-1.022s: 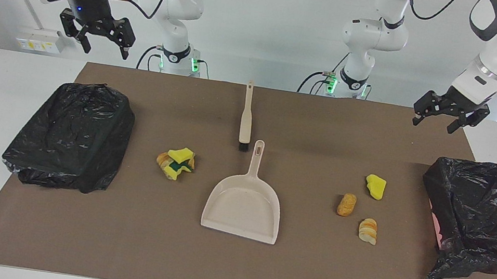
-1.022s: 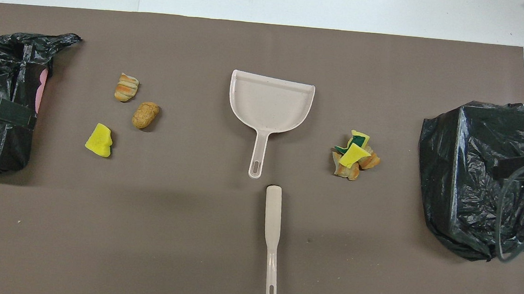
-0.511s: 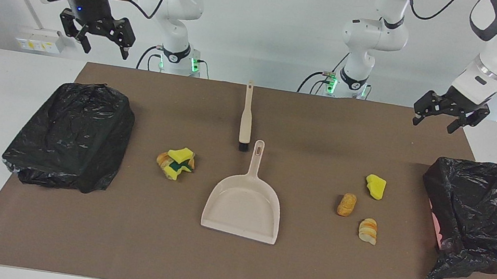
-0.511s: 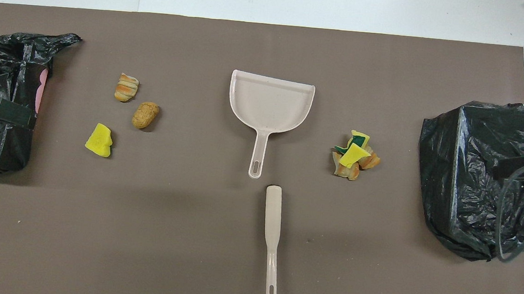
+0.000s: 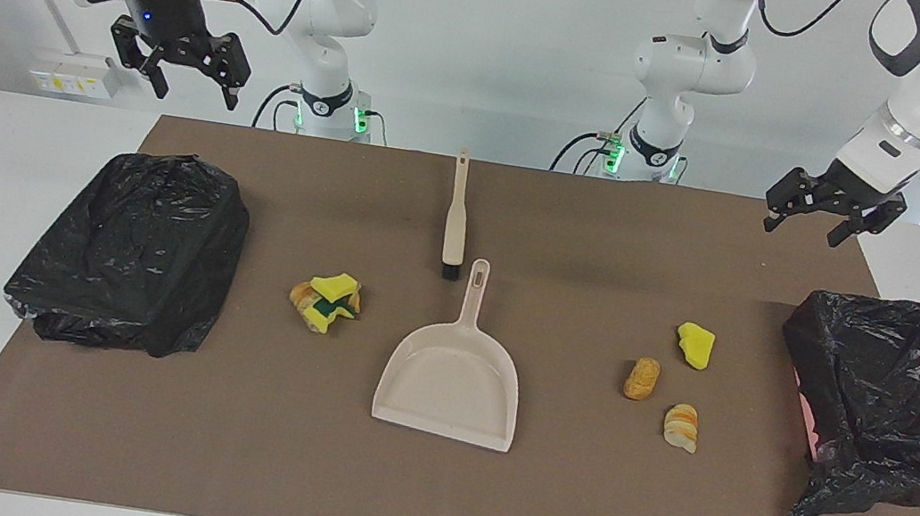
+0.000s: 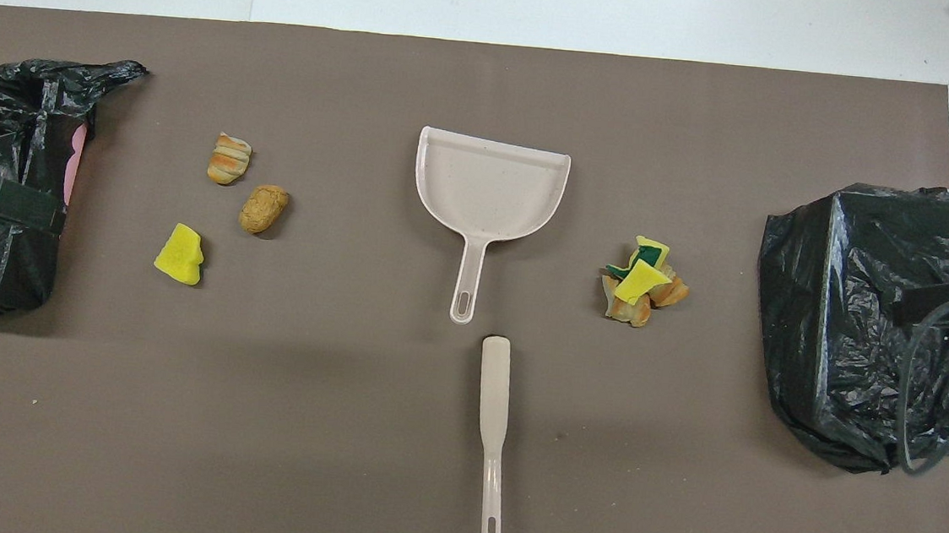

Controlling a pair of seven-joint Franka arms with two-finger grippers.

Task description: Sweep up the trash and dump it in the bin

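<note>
Nothing on the mat is seen to have shifted since a second ago; the right gripper point(image 5: 180, 70), at the upper left of the facing view, is found as high as before, over the mat's corner near the robots. Its fingers are held spread apart, with nothing between them. The left gripper point(image 5: 826, 215), at the upper right of that view, is poised over the mat's edge above the open black-lined bin point(image 5: 890, 399), its fingers likewise parted and empty.

The trash is laid out in two groups. At centre left of the facing view, a heap of yellow-and-green sponge and bread scraps point(image 5: 325, 300) is piled together beside the covered black-bagged bin point(image 5: 133, 248). At centre right, a yellow sponge chunk point(image 5: 695, 345), a brown bread lump point(image 5: 642, 378) and a striped tan roll point(image 5: 682, 427) are spaced slightly apart.

The beige dustpan point(image 5: 450, 383) is seen flat at mid-frame, handle pointed toward the robots. The beige brush point(image 5: 456, 217) is placed just above it, bristles close to the handle's tip.
</note>
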